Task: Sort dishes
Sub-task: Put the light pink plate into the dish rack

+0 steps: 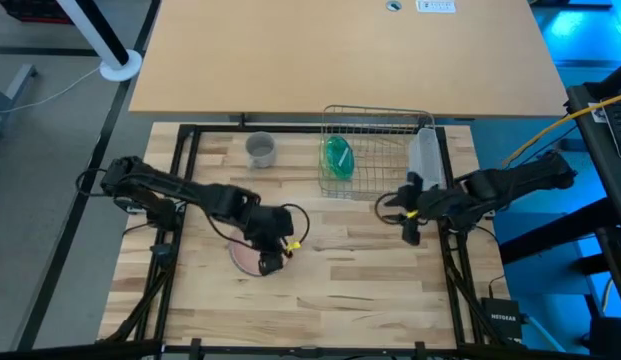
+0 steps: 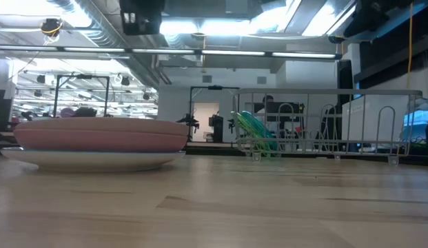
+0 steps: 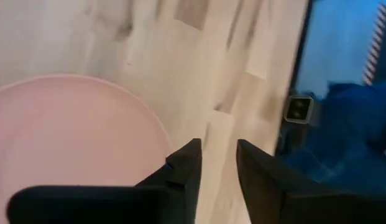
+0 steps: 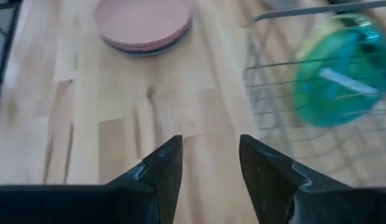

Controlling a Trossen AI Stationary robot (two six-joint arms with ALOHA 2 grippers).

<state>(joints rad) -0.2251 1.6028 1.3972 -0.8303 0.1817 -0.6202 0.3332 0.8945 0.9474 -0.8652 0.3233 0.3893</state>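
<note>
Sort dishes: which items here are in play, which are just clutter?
In play:
pink plate
white plate under it
green plate in the rack
grey cup
wire dish rack

Clutter:
plastic tub

The one word I can read is "NETGEAR", white lettering on a small black box on the table's near right corner. A white label sits on the far tan tabletop, but its print is too small to make out. Nothing else carries legible text.
</note>
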